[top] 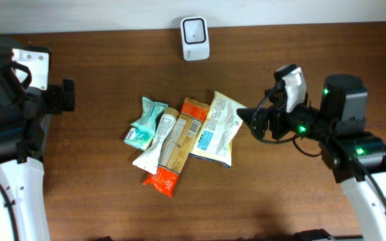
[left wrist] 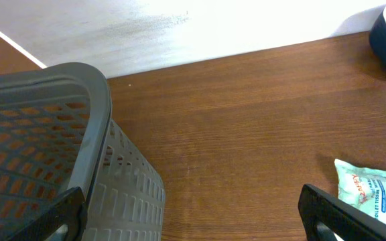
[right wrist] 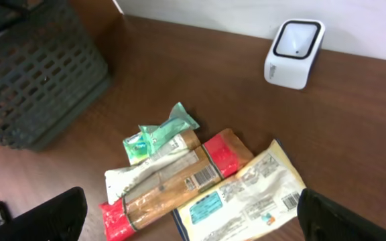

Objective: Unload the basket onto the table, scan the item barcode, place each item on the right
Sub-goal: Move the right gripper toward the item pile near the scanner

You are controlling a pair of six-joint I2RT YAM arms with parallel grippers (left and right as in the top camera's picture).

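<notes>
Currently both claws stand wide open and empty. Left claw (left wrist: pixel 193 217) hangs over bare table (top: pixel 300 194), with the grey basket (left wrist: pixel 39 154) close at its side. Right claw (right wrist: pixel 193 214) sits just beside the packet pile (top: pixel 179 137) at mid-table. The packets overlap. The cream packet (right wrist: pixel 246 197) lies nearest the right claw, barcode up. Scanner (right wrist: pixel 293 43) stands beyond the pile at the far edge, well apart.
</notes>
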